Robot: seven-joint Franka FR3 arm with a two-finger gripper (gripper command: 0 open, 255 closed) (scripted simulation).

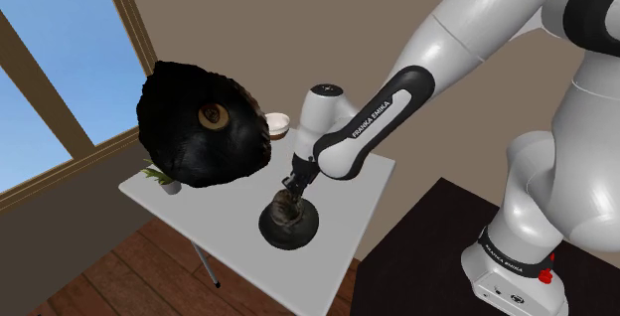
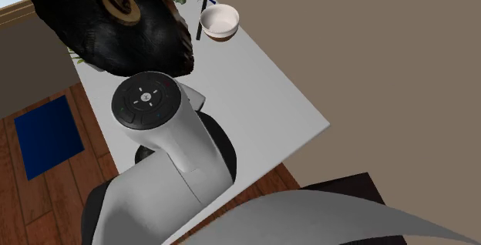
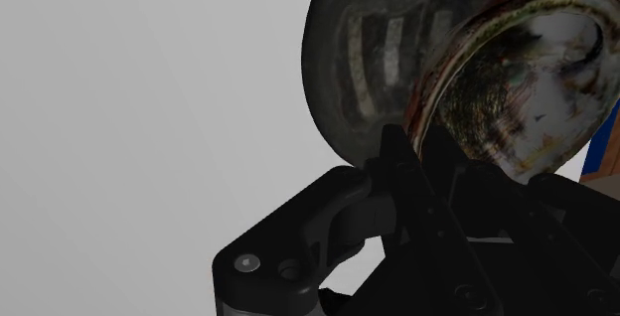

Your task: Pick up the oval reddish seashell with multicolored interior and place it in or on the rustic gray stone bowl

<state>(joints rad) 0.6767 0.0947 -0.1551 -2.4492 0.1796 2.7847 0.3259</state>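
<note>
Open tabletop [image 1: 238, 259] beside black bulk [image 1: 204, 125]

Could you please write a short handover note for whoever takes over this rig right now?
The claw is shut on the rim of the seashell, as far as the wrist view shows.
The seashell hangs low over the mouth of the dark stone bowl; I cannot tell whether it touches the bowl.
The bowl stands on the white table.
Done: pick-up and carry to the bowl.
Left: open the claw, let the seashell settle, then lift straight up and away.
</note>
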